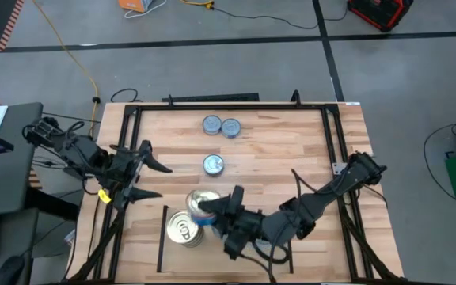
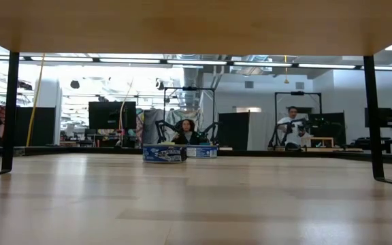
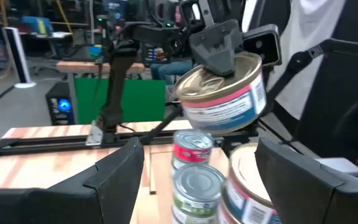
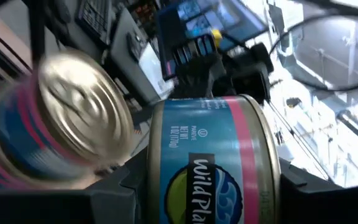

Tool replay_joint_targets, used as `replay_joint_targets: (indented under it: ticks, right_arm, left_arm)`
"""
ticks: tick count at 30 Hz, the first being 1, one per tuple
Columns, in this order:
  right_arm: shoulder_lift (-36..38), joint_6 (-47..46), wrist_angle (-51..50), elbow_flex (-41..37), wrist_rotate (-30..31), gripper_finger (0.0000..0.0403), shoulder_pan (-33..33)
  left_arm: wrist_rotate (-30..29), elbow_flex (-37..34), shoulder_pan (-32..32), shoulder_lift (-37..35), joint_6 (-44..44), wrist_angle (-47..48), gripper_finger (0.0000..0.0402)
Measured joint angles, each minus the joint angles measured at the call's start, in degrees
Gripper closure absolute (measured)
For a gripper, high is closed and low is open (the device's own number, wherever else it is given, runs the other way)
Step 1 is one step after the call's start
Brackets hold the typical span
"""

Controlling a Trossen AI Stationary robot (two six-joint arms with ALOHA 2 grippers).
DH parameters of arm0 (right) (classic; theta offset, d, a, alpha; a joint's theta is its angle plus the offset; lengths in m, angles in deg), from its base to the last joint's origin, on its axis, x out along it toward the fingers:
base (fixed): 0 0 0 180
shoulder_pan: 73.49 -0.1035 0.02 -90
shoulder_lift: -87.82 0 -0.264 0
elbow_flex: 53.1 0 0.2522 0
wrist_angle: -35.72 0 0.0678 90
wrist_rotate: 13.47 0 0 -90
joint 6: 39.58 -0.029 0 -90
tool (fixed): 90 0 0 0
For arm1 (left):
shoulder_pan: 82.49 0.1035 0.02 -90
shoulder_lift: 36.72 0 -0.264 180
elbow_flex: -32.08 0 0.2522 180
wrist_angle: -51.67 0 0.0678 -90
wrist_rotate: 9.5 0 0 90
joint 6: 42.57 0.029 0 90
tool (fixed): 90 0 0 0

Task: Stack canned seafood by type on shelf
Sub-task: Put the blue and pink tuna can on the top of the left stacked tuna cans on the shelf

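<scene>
My right gripper (image 1: 212, 210) is shut on a tin with a gold top and a blue and pink label (image 3: 225, 93), high over the near middle of the table. Below it, on the light wood shelf (image 1: 202, 260), a second gold-topped tin (image 1: 184, 229) tops a stack. The left wrist view shows a pink-labelled tin (image 3: 193, 149) standing behind a green-labelled one (image 3: 197, 186) beside it. Three silver-topped tins (image 1: 214, 164) (image 1: 212, 124) (image 1: 231, 127) sit on the table farther back. My left gripper (image 1: 161, 182) hangs open at the left, facing the held tin, touching nothing. My right gripper pinches the tin between its two fingers, one finger (image 3: 219, 46) lying on the gold lid (image 3: 229, 71), the other hidden behind the tin. The fingers come in level from the table's right. The tin hangs clear above the stacks, tilted, its label wall (image 4: 210, 168) toward the wrist.
A black metal frame (image 1: 335, 134) runs round the wooden tabletop, with thin black lines (image 1: 163, 236) marking the shelf. Bare wood lies between the far tins and the right rail. People (image 2: 292, 122) and equipment show in the room beyond the table.
</scene>
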Motion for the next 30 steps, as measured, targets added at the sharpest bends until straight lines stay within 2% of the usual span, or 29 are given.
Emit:
replay_joint_targets:
  ticks: [3, 12, 15, 26, 30]
  right_arm:
    - [-2.38, 1.57, 0.04, 3.11, -0.04, 0.0184, -0.94]
    - [-8.73, 2.71, 0.17, 11.17, -2.49, 0.0197, -2.56]
    - [-10.53, 1.85, 0.4, 13.1, -2.87, 0.0185, -2.9]
    - [-12.26, -0.28, 1.1, 14.67, -3.33, 0.0196, -1.75]
    - [-12.3, -1.3, 0.25, 14.65, -4.23, 0.0168, -0.74]
  left_arm:
    - [0.0, 0.0, -1.05, 0.11, -0.01, 0.29, 0.0107]
    - [0.02, 0.0, -2.04, -2.56, -0.79, 0.26, 0.0107]
    - [-0.25, 0.0, -2.04, -3.71, -0.97, 0.26, 0.0107]
    - [-2.05, 0.0, -2.04, -3.86, -2.55, 0.63, 0.0107]
    - [-2.03, 0.0, -2.04, -3.43, -2.58, 0.76, 0.0107]
